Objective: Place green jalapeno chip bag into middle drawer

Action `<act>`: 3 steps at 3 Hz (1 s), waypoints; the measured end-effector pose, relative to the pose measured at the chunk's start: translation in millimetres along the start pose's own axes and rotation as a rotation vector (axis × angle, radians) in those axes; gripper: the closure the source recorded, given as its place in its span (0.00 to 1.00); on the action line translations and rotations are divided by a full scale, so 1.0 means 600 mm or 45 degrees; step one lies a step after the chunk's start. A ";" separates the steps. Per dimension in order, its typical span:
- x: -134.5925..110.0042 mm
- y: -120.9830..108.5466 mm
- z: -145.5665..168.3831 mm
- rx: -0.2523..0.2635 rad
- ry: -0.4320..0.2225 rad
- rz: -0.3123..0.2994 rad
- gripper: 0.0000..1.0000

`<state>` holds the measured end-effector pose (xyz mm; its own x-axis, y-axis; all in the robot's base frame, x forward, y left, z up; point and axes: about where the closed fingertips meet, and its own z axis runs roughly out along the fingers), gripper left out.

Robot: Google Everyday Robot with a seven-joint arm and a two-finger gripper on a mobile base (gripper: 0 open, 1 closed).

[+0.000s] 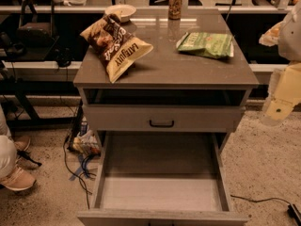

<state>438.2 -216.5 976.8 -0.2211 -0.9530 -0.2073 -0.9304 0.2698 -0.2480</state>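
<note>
Camera view, my arm (292,41) cut off at right edge, my gripper (278,108) hanging beside cabinet (164,69), open or closed I cannot tell, green jalapeno chip bag (206,44) on top, middle drawer (160,192) pulled out.

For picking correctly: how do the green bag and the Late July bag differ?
The green jalapeno chip bag is smaller and lies flat; the Late July bag is larger, brown and yellow, and puffed up. The green one lies right, the other left. Both rest on the cabinet top. The end effector hangs beyond its right edge.
</note>
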 end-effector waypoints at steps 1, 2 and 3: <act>0.000 0.000 0.000 0.000 0.000 0.000 0.00; 0.009 -0.030 -0.003 0.085 -0.055 0.051 0.00; 0.068 -0.145 0.013 0.284 -0.258 0.243 0.00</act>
<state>512.3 -277.9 982.7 -0.3019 -0.8417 -0.4476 -0.7862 0.4854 -0.3825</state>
